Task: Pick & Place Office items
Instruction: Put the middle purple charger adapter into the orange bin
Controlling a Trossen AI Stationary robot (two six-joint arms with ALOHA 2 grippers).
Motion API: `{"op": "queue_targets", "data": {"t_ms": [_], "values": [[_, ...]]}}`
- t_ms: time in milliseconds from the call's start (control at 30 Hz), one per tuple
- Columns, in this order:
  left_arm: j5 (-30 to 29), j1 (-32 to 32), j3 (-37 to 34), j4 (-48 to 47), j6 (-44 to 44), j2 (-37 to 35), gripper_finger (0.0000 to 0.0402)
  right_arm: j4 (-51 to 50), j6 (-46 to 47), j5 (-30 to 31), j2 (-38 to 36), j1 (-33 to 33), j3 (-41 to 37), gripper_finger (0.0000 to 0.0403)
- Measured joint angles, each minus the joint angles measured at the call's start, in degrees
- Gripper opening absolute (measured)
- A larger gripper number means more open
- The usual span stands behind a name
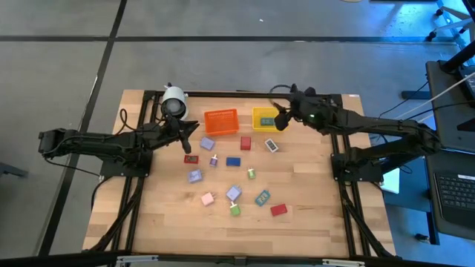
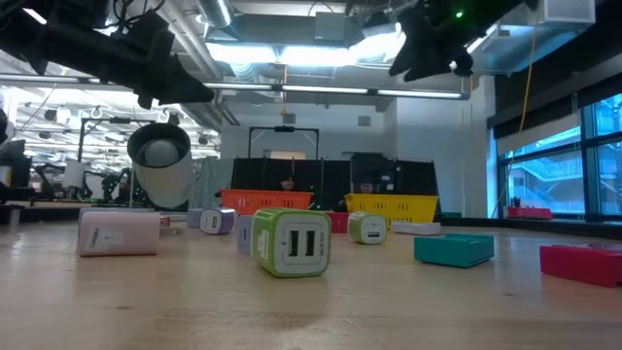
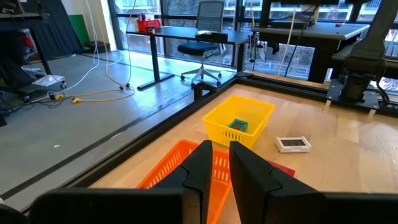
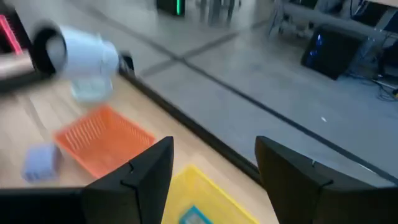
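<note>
Two mesh bins: orange (image 1: 220,121), yellow (image 1: 263,118); one white camera (image 1: 174,99); about thirteen small blocks (image 1: 233,161)

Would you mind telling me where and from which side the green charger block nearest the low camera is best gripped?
Probably from straight above, fingers closing on the two side faces of the green block. It sits upright and squarish, its socket face toward the low camera, standing apart from the pink block and teal block, so both flanks look free.
</note>
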Motion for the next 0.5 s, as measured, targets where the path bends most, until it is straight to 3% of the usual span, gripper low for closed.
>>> {"op": "queue_targets", "data": {"t_ms": [267, 500], "values": [[0.04, 0.01, 0.00, -0.04, -1.20, 0.04, 0.0052, 10.25, 1.36, -1.29, -10.45, 0.00, -12.68, 0.0232], [2.17, 0.00, 0.02, 0.45, -2.16, 1.47, 0.0060, 17.71, 3.53, -3.15, -12.34, 2.28, -20.03, 0.0233]]}}
